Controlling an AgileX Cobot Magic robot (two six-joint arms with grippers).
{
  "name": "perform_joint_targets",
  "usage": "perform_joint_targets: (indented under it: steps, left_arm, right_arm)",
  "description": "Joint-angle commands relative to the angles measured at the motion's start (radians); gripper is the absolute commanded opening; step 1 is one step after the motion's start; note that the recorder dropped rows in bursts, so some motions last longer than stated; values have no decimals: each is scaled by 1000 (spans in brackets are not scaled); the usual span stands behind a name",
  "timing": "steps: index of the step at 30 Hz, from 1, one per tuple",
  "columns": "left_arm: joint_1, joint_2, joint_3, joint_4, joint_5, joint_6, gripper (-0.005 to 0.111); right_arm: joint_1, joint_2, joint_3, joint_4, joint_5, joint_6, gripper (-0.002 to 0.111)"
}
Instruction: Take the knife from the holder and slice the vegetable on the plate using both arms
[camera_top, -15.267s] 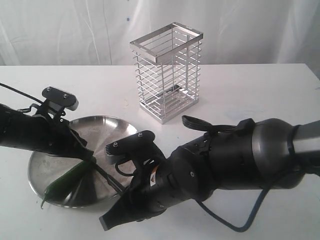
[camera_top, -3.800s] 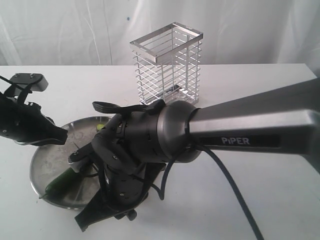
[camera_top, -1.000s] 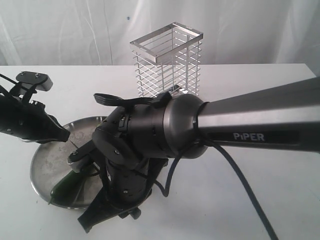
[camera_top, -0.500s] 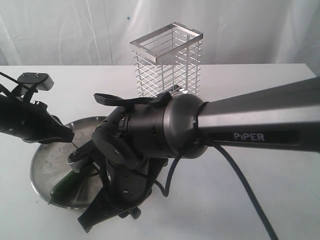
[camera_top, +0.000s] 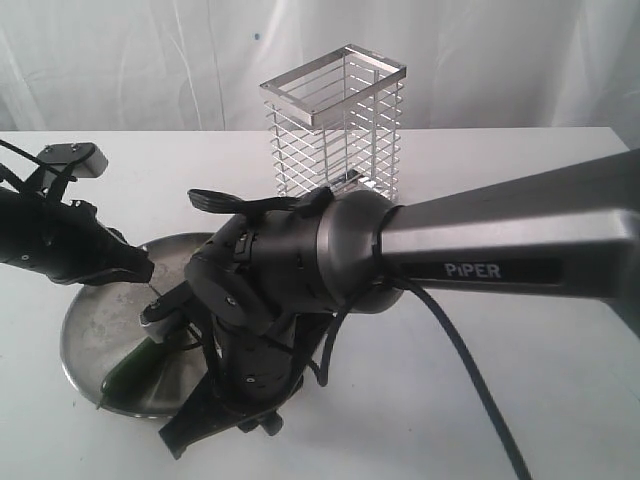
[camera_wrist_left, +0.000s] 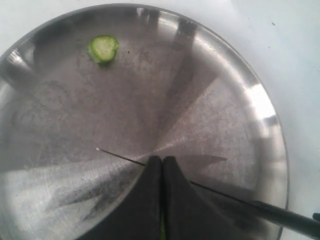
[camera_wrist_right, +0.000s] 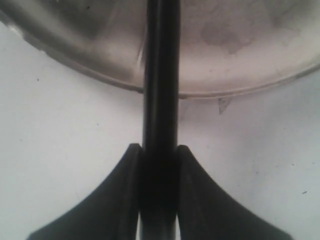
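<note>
Stock on the table:
- Plate: 1
- Holder: 1
- Knife: 1
- Vegetable: 1
- Cut slice: 1
- Arms: 2

**Left arm:** stretched low over the plate. The left gripper points down at the plate with its fingers pressed together and nothing clamped between them. The knife blade crosses beneath the fingers, just behind its tips. The slice lies farther ahead, well apart. The vegetable lies below and behind the tips.

**Right arm:** its silver link reaches across and the wrist bends down at the plate's edge. The right gripper is narrowly set, both fingers clamping the knife handle. The blade runs forward from it over the plate rim.

**Holder:** upright, well apart from both grippers, beyond the right arm's wrist.
</note>
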Motion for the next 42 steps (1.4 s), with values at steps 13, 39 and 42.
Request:
perform_joint_targets:
  steps: [13, 39, 42]
  left_arm:
    - [-18, -7, -3, -32, 28, 4, 0]
    - [-64, 54, 12, -11, -47, 41, 0]
    - [-64, 38, 7, 25, -47, 41, 0]
  right_arm:
    - [-8, 31, -43, 19, 21, -31, 0]
    - [-8, 33, -43, 19, 21, -35, 0]
    - [-8, 33, -43, 19, 23, -38, 0]
